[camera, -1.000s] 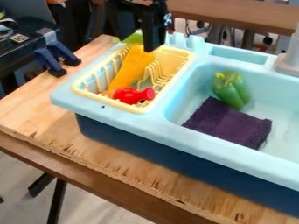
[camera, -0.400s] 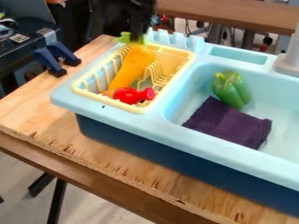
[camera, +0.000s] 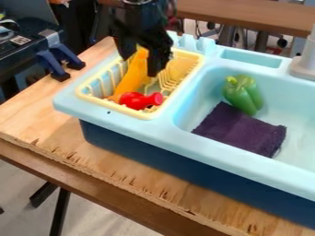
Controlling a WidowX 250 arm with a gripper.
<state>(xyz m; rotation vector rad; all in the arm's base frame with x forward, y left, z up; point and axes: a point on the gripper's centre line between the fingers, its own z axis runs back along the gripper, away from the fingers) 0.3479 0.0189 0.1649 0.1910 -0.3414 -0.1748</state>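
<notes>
The black gripper hangs from the top edge over the back of the yellow drying rack, its two fingers apart, one on each side of the orange carrot. The carrot leans lengthwise in the rack, its upper part partly hidden by the gripper. A red toy with a rounded body and narrow neck lies at the rack's front. In the sink basin, a green bell pepper rests against a dark purple cloth.
The light blue sink stands on a wooden counter, with a grey faucet at its right back. Blue-black clamps grip the counter's left side, beside dark equipment.
From high above the rack's back, the gripper has come down over the carrot. Its fingers now show spread on both sides of it. The carrot, red toy, pepper and cloth have kept their places.
</notes>
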